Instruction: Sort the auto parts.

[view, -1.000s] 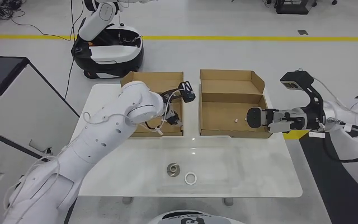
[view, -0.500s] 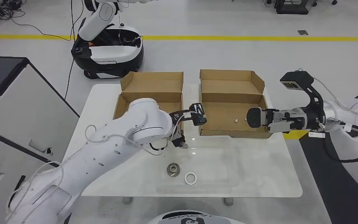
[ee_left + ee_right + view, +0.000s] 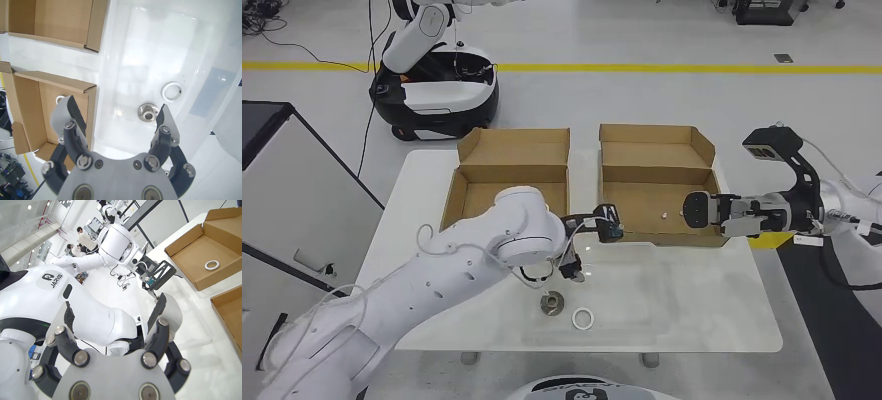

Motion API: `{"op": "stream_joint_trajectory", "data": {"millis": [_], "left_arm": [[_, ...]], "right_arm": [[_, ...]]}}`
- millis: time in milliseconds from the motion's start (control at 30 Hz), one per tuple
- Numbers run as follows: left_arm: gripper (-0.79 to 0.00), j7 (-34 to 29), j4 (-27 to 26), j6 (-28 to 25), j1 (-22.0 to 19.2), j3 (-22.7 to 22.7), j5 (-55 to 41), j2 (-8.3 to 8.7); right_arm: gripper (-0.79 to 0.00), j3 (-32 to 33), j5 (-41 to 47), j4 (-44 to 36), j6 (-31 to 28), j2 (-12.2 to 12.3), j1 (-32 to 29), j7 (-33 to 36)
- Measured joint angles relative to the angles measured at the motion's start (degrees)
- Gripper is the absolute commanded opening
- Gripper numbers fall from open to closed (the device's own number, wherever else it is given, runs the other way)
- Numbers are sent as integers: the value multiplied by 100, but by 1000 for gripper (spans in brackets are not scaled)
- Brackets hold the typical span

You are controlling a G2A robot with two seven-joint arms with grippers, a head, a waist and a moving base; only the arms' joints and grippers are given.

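A metal flange [image 3: 553,301] [image 3: 148,115] and a white ring [image 3: 583,319] [image 3: 172,91] lie on the white table near its front edge. My left gripper [image 3: 569,268] [image 3: 116,108] hangs open just above and behind the flange, nothing between its fingers. Another white ring [image 3: 60,98] [image 3: 211,265] lies inside the left cardboard box [image 3: 507,190] [image 3: 26,113]. A small pale part [image 3: 665,212] sits in the right cardboard box [image 3: 652,200]. My right gripper [image 3: 694,212] [image 3: 115,306] is open and empty at that box's front right corner.
The two open boxes stand side by side at the back of the table [image 3: 682,300]. Their raised flaps point away from me. Another robot [image 3: 437,85] stands on the floor behind the table.
My left arm has swung out of the left box and forward across the table, ending over the flange. The right arm has stayed still.
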Motion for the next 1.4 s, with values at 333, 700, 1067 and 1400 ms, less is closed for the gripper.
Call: {"op": "stream_joint_trajectory", "data": {"millis": [333,700,1067,1400], "left_arm": [[-175,-189,-46,45,30,210,-319,-57],[-225,-59,216,-34,0,606,-560,-191],[-277,209,840,-274,59,832,-850,-288],[-299,158,956,-316,24,1047,-957,-331]], "right_arm": [[0,0,0,0,0,0,0,0],[0,0,0,0,0,0,0,0],[0,0,0,0,0,0,0,0],[0,0,0,0,0,0,0,0]]}}
